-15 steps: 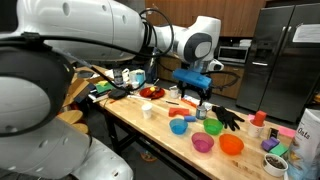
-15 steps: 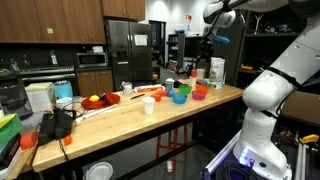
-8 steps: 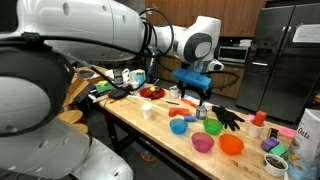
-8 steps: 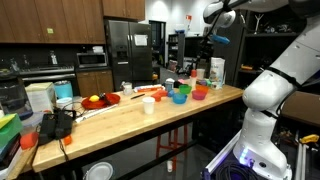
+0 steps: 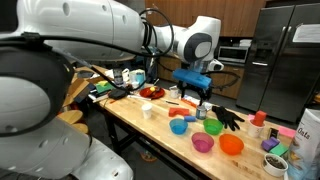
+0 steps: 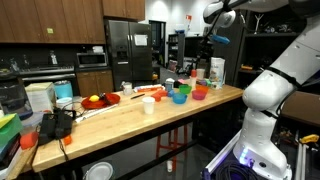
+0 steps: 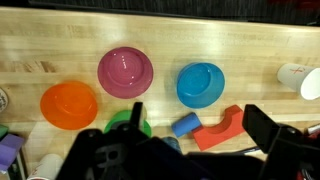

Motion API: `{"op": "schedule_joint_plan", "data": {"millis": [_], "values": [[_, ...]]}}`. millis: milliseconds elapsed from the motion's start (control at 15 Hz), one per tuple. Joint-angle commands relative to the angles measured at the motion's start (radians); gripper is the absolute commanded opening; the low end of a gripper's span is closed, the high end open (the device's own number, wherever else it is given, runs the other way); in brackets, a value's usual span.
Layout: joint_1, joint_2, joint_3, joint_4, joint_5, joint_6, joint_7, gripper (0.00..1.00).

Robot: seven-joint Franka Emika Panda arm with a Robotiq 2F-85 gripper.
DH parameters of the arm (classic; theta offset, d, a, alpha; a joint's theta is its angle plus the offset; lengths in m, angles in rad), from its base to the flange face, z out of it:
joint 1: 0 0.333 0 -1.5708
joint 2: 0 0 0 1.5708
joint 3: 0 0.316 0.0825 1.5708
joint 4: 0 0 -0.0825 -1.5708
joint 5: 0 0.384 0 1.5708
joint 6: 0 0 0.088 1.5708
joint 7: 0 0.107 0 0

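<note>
The wooden table [image 7: 40, 40] bears an orange bowl [image 7: 69, 104], pink bowl [image 7: 124, 71], blue bowl [image 7: 201, 83] and red block [image 7: 222, 128].

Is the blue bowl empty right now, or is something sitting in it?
Empty. The wrist view looks down into the blue bowl and shows only its plain blue inside, with nothing lying in it.

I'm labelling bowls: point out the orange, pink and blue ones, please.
orange bowl [image 7: 68, 105], wrist view, inner bottom.
pink bowl [image 7: 124, 70], wrist view, inner bottom.
blue bowl [image 7: 201, 83], wrist view, inner bottom.
</note>
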State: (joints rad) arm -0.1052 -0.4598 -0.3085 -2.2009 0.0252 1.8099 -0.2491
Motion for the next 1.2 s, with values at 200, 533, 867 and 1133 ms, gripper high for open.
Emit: {"op": "schedule_joint_plan", "data": {"millis": [200, 533, 867, 1133], "values": [[-0.028, 0.034, 0.015, 0.046, -0.037, 0.026, -0.051, 1.0], [0.003, 0.138, 0.012, 0.159, -0.105, 0.078, -0.239, 1.0], [0.04, 0.256, 0.024, 0.233, -0.079, 0.155, -0.476, 1.0], [0.039, 0.316, 0.032, 0.231, 0.019, 0.236, -0.672, 1.0]]}}
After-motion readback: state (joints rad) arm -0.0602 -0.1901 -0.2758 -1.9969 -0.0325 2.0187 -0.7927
